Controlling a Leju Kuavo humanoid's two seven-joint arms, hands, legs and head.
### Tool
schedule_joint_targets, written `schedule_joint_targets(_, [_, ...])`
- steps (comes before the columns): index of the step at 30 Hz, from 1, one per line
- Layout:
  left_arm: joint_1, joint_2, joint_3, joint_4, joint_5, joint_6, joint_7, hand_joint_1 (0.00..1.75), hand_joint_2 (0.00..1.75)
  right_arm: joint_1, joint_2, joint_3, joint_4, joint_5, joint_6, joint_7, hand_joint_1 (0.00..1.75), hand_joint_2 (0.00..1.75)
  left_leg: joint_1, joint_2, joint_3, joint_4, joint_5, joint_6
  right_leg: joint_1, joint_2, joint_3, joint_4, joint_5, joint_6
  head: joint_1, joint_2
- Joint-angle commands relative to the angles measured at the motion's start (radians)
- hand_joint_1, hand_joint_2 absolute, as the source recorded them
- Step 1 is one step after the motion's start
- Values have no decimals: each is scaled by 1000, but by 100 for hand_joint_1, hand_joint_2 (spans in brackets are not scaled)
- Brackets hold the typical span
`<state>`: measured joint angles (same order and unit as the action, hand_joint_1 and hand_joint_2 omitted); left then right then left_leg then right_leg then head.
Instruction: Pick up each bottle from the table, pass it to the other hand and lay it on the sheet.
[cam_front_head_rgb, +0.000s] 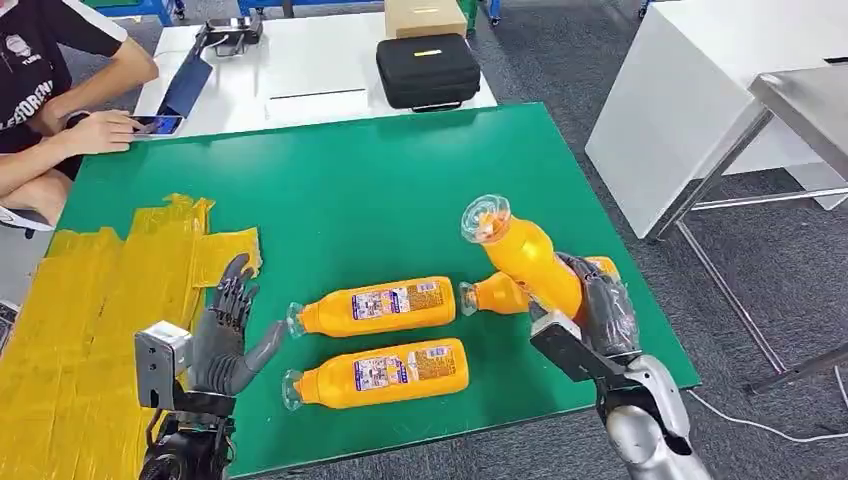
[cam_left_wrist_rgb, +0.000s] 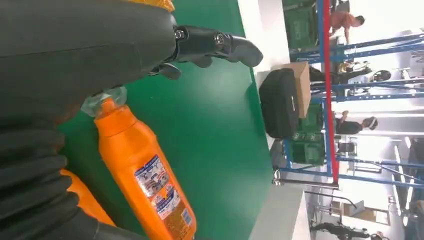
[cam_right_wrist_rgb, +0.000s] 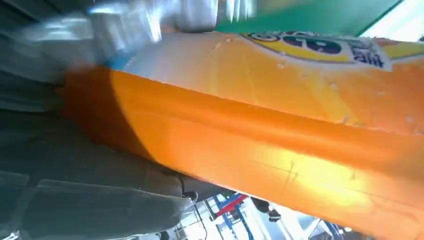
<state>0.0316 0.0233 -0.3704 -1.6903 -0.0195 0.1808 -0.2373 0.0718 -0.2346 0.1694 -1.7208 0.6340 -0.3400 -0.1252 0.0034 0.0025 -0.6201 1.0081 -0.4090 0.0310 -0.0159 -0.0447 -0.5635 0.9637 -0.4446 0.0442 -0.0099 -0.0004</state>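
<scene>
Orange bottle (cam_front_head_rgb: 530, 255) gripped by right hand (cam_front_head_rgb: 600, 310), raised, tilted over table's (cam_front_head_rgb: 400, 180) right side. Left hand (cam_front_head_rgb: 225, 335) spread, empty, beside yellow sheet (cam_front_head_rgb: 90, 300). Risk: bottle dropped at handover if released early.

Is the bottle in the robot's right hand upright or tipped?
Tipped. The orange bottle leans, clear cap up and toward the table's middle, gripped low by the right hand.

Bare green table (cam_front_head_rgb: 380, 190) lies between the yellow sheet (cam_front_head_rgb: 90, 300) and three lying bottles (cam_front_head_rgb: 375, 307) blocking the near edge.
</scene>
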Motion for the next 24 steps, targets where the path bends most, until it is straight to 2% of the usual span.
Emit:
schedule_joint_targets(1, [-160,24,-96,-3,79,-85,52,0,175,-157,149,139,172,-35,-195,-79,175,175,1,4,5,0,-2,-2,0,8,4,-1,-1,-3,0,0])
schedule_joint_targets(6, [-277,30,-174,7,122,-107,70,0,175,-266,203,271,258,-62,-187,-72,175,175,1,3,3,0,0,-2,1,7,2,0,1,-3,0,0])
schedule_joint_targets(10, [-299,29,-209,-5,128,-107,70,0,175,-331,226,318,328,-104,-187,-80,175,175,1,3,2,0,1,-2,1,6,2,0,1,-2,0,0])
schedule_joint_targets(17, [-336,27,-231,1,143,-102,69,0,175,-384,253,372,377,-116,-177,-83,175,175,0,4,8,-1,-2,-3,0,9,7,0,-2,-3,0,0])
schedule_joint_targets(24, [-346,20,-249,8,142,-93,64,0,175,-441,268,424,409,-134,-150,-82,175,175,1,3,3,0,0,-2,0,5,2,1,0,-2,0,0])
